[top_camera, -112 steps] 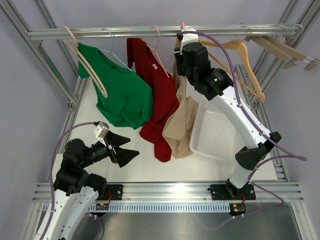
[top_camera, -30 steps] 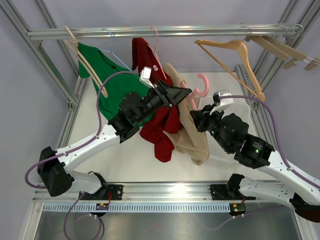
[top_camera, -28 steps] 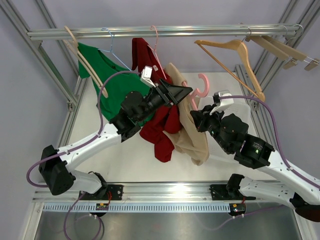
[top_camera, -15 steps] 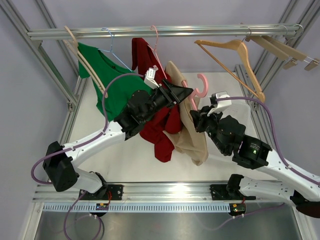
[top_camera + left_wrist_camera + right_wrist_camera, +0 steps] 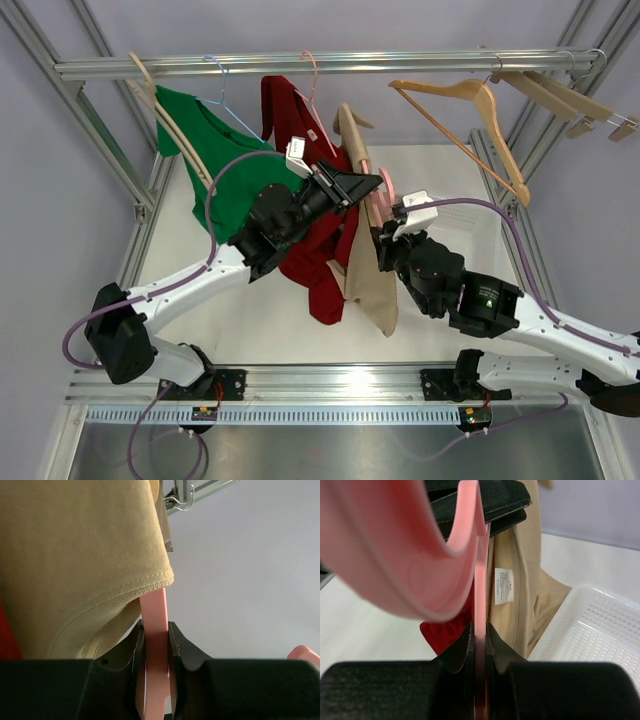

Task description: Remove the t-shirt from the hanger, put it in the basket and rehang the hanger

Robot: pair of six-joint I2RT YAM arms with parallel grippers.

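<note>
A tan t-shirt (image 5: 368,275) hangs on a pink hanger (image 5: 386,192) off the rail, in mid-air over the table. My left gripper (image 5: 372,185) is shut on the hanger's pink arm (image 5: 155,615), just below the shirt's hemmed edge (image 5: 75,555). From the right, my right gripper (image 5: 384,243) is shut on the hanger's other pink arm (image 5: 480,605), beside the curved hook (image 5: 415,560). In the right wrist view the tan fabric (image 5: 522,585) with its white label hangs behind that arm.
A green shirt (image 5: 235,170) and a red shirt (image 5: 310,250) hang from the rail (image 5: 330,63) on the left. Bare wooden hangers (image 5: 470,110) hang on the right of the rail. A white mesh basket (image 5: 600,630) sits on the table behind the tan shirt.
My left gripper has closed onto the pink hanger's arm. The right arm has shifted left with the hanger, and the tan shirt now hangs straighter and narrower.
</note>
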